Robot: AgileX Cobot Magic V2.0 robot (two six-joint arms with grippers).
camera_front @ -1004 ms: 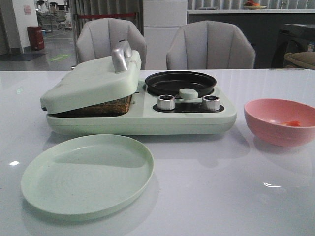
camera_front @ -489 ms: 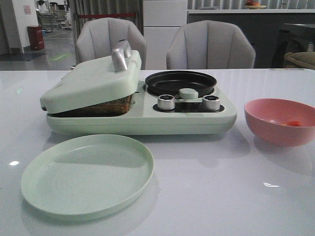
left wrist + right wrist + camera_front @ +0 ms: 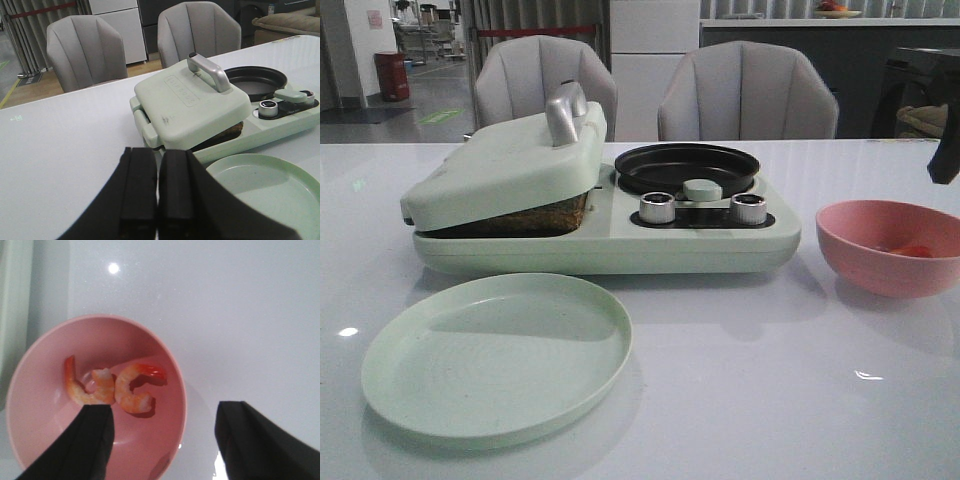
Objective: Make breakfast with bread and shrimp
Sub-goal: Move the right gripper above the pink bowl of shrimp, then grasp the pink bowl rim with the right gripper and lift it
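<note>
Shrimp (image 3: 112, 385) lie in the bowl (image 3: 165, 370), below and just ahead of the wide right jaws (image 3: 162, 445). Left jaws (image 3: 159, 187) pressed together, empty. Step: bowl pickup. Next: descend, grip its rim.

Bright, clear views; ceiling-light glare spots the glossy table (image 3: 740, 400).

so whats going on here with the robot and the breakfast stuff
Nothing is held. The right gripper hangs open above the pink bowl, which holds two orange-pink curved shrimp. The left gripper is shut and empty, short of the pale green sandwich maker. Its lid rests tilted on browned bread. The round green plate and the black pan hold nothing.
</note>
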